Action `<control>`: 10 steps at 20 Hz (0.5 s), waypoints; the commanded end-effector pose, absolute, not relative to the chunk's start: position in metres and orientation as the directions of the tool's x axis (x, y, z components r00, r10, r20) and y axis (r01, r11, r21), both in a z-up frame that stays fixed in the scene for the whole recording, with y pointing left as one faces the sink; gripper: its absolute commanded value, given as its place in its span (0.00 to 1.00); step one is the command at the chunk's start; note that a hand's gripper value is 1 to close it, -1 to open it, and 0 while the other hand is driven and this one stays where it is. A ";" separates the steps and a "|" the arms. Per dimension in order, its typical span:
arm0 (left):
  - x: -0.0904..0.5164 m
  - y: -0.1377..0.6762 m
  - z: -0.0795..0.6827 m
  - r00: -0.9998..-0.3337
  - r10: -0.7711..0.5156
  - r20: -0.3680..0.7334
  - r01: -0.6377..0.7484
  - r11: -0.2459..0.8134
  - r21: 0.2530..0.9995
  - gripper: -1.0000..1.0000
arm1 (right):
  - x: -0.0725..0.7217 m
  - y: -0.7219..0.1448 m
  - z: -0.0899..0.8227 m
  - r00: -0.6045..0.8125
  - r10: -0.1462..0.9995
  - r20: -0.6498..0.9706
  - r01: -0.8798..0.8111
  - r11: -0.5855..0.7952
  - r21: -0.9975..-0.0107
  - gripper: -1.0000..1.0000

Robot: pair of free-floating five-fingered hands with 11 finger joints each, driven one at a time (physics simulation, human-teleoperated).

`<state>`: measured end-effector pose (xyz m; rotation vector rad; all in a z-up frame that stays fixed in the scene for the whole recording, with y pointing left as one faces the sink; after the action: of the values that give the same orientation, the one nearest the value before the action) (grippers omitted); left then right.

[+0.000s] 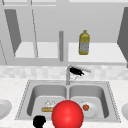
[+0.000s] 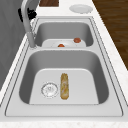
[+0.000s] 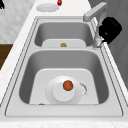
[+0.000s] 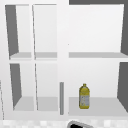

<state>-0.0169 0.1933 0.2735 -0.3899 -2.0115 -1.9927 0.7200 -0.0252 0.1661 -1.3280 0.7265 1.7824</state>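
Front view: sink (image 1: 25,100) double-basin, cabinet (image 1: 62,15) open above. Red ball (image 1: 67,114) at front rim. Plate (image 3: 63,91) in right basin carries tomato (image 3: 68,85); bread (image 2: 64,85) lies flat in left basin. Right hand (image 1: 76,71) beside faucet (image 1: 68,75), on its wall side. Left hand (image 1: 39,121) hovers by front rim, finger state unclear.

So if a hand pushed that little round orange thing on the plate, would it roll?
Probably. The orange ball looks round and smooth, so a push would likely roll it. The white plate beneath looks shallow, so it might slip off into the basin. It looks small, probably light.

Front faces the sink (image 1: 25,100); side views look along it from opposite ends.
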 end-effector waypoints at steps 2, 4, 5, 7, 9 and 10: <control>-0.017 0.193 0.274 -0.924 -0.007 0.383 0.383 0.011 0.924 0.50 | 0.720 -0.010 0.153 -0.156 0.299 -0.941 -0.848 -0.530 -0.028 0.00; -0.017 0.193 0.274 -0.924 -0.007 0.383 0.383 0.011 0.924 0.50 | 0.720 -0.024 0.157 -0.171 0.293 -0.941 -0.846 -0.533 -0.012 0.00; -0.017 0.193 0.274 -0.924 -0.007 0.383 0.383 0.011 0.924 0.50 | 0.720 -0.029 0.159 -0.186 0.309 -0.933 -0.842 -0.539 -0.010 0.00; -0.017 0.193 0.274 -0.924 -0.007 0.383 0.383 0.011 0.924 0.50 | 0.720 -0.030 0.161 -0.197 0.328 -0.924 -0.841 -0.541 -0.013 0.00; -0.017 0.193 0.274 -0.924 -0.007 0.383 0.383 0.011 0.924 0.50 | 0.721 -0.029 0.163 -0.208 0.362 -0.909 -0.839 -0.543 -0.025 0.00; -0.017 0.193 0.274 -0.924 -0.007 0.383 0.383 0.011 0.924 0.50 | 0.721 -0.029 0.164 -0.214 0.382 -0.899 -0.839 -0.543 -0.032 0.00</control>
<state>-0.0169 0.1933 0.2735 -0.3899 -2.0115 -1.9927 0.7207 -0.0291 0.1641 -1.2723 0.6995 1.8008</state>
